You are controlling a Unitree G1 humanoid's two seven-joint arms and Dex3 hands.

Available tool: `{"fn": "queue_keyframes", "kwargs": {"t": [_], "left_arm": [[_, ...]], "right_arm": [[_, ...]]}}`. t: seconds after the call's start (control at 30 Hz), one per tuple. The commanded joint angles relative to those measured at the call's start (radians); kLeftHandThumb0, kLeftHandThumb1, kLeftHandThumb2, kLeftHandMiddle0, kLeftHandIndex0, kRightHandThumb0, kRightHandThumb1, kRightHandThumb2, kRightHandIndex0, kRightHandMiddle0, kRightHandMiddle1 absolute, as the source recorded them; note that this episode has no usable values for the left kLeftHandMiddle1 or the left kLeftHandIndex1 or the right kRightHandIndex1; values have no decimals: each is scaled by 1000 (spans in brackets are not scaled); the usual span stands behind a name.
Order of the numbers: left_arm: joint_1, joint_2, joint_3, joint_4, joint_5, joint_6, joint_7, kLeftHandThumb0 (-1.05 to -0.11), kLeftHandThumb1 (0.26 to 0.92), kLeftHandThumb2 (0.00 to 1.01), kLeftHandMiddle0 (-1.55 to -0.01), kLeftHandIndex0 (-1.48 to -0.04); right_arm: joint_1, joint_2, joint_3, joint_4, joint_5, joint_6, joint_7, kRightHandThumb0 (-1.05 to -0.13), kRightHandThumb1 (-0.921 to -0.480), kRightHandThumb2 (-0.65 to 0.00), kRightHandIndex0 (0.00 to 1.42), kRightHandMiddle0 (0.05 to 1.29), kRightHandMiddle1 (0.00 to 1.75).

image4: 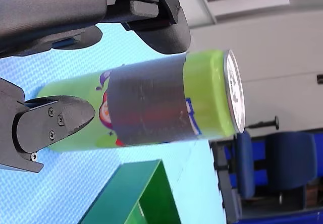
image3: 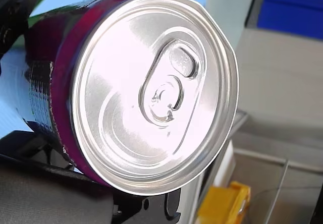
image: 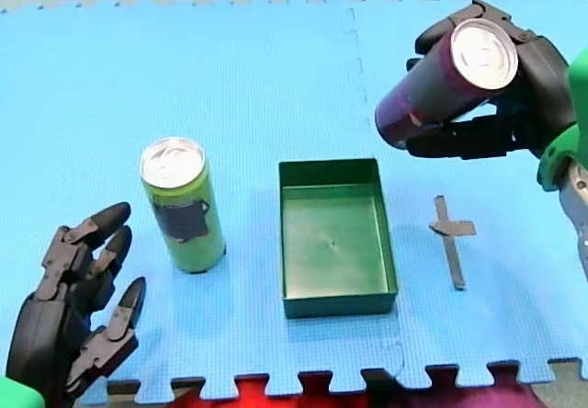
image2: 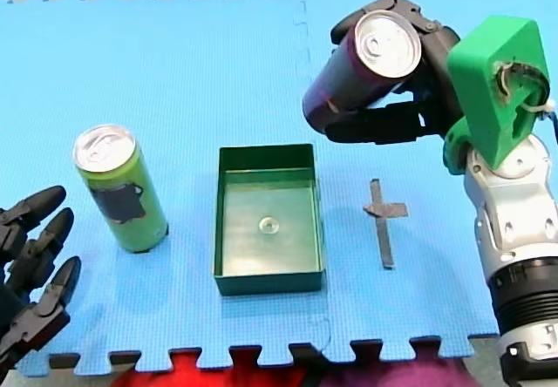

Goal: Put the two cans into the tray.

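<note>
A purple can [image: 450, 77] hangs tilted in the air, its silver top toward me, with my right hand [image: 419, 96] shut on it, above the mat behind and to the right of the green tray [image: 338, 303]. Its lid fills the first wrist view as the purple can [image3: 151, 93]. A green can [image: 182, 206] stands upright on the blue mat left of the tray. My left hand [image: 124, 256] is at the near left, a short way from that can, holding nothing. In the second wrist view the green can [image4: 151, 105] lies beyond the dark fingertips [image4: 50, 123], one of them overlapping it.
A grey tape cross [image: 450, 238] is stuck on the mat right of the tray. The mat's jagged front edge [image: 303, 380] runs close below the tray. Open blue mat stretches behind the green can and the tray.
</note>
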Motion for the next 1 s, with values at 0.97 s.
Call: {"fn": "queue_keyframes", "kwargs": {"t": [0.97], "left_arm": [[2,-20,15,-16,-12,-29,27,-1048,921,475,-276,-98]], "right_arm": [[-19,126,146,107,-124,42,-82,-136,-789,-11,918,540,1746]]}}
